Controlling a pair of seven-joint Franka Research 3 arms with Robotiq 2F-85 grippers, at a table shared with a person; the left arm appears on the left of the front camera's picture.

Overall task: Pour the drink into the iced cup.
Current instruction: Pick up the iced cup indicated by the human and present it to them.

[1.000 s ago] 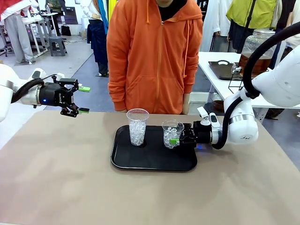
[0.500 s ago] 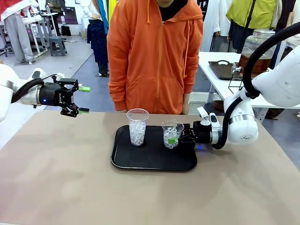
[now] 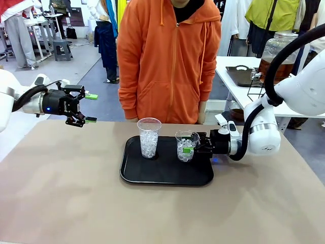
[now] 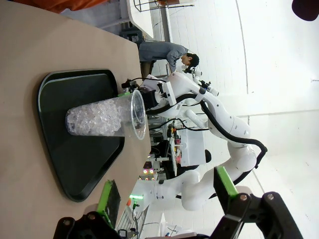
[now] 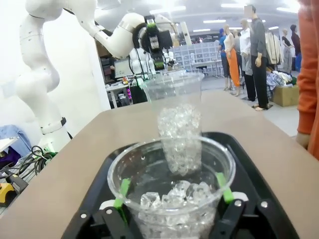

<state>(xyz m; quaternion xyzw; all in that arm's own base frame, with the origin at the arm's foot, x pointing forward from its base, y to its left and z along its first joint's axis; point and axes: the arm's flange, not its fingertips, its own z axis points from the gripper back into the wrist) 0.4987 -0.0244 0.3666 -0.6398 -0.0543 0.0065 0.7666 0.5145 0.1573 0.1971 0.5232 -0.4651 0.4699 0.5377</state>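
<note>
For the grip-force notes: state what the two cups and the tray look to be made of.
Tall cup: likely thin clear plastic, glossy; ice shows through the wall. Short cup: same look, transparent with a rolled rim. Tray: probably black plastic, matte with a slight sheen; raised moulded rim.

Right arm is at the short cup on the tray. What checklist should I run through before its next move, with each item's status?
1. Right gripper shut on the short iced cup: ok; fingers flank it.
2. Short cup upright, ice inside: ok.
3. Tall iced cup apart from the short one: ok.
4. Left gripper open, well off to the side of the tray: ok.
5. Person standing back from the tray: ok.
6. Drink in a gripper: not ok; the amber drink sits in a jar on another table.
</note>
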